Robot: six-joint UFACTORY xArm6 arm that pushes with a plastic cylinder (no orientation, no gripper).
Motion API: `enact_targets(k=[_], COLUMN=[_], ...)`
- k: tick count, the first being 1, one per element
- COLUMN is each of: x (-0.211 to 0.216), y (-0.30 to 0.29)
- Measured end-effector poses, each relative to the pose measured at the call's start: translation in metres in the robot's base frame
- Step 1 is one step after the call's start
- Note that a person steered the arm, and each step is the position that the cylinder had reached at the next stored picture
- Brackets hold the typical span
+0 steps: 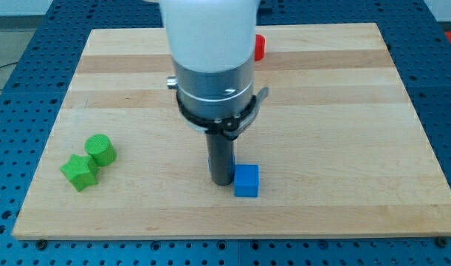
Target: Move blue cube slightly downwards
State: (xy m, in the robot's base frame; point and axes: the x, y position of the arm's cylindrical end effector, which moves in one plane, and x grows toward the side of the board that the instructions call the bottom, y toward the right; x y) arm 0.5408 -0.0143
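The blue cube (246,181) sits on the wooden board (343,111), near the view's bottom, a little right of centre. My tip (222,181) is at the end of the dark rod, right at the cube's left side, touching or nearly touching it. The arm's white and grey body hangs above and hides the board behind it.
A green cylinder (100,150) and a green star-shaped block (80,172) lie together at the view's left. A red block (260,46) shows at the view's top, partly hidden behind the arm. The board's bottom edge (232,236) lies close below the blue cube.
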Motion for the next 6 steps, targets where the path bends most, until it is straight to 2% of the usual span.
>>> enact_targets(k=[1, 2, 3, 4, 5, 6], x=[-0.034, -0.062, -0.04, -0.034, 0.009, 0.028], y=[0.036, -0.017, -0.002, 0.059, 0.021, -0.021])
